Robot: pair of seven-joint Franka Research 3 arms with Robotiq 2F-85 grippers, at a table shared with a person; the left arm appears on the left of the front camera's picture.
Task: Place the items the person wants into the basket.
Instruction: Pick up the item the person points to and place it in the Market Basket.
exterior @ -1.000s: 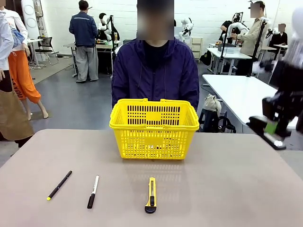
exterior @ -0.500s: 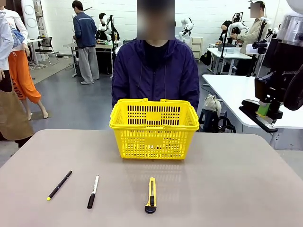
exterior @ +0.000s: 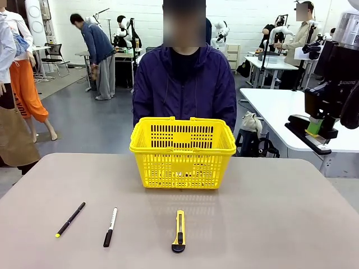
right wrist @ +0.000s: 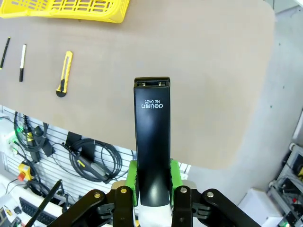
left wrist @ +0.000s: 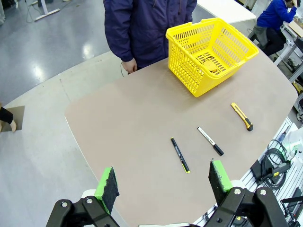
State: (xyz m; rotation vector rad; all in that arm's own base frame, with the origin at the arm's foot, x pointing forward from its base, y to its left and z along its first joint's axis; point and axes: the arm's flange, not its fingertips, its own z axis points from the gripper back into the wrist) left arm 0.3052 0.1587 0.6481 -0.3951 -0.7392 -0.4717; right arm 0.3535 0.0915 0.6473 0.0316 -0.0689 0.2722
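R jaws pinch stapler by one end, high at counter right side — basket lies to its left, R arm nearer. L jaws spread, empty.

Right tool on the rise with its catch!
The right tool, clamped on the black stapler, has climbed from low beside the far right corner of the table to a higher spot; the motion blur of a second ago is gone; the last half-second brought only a small lift; far behind, the person in the blue jacket has turned left and now leans forward.
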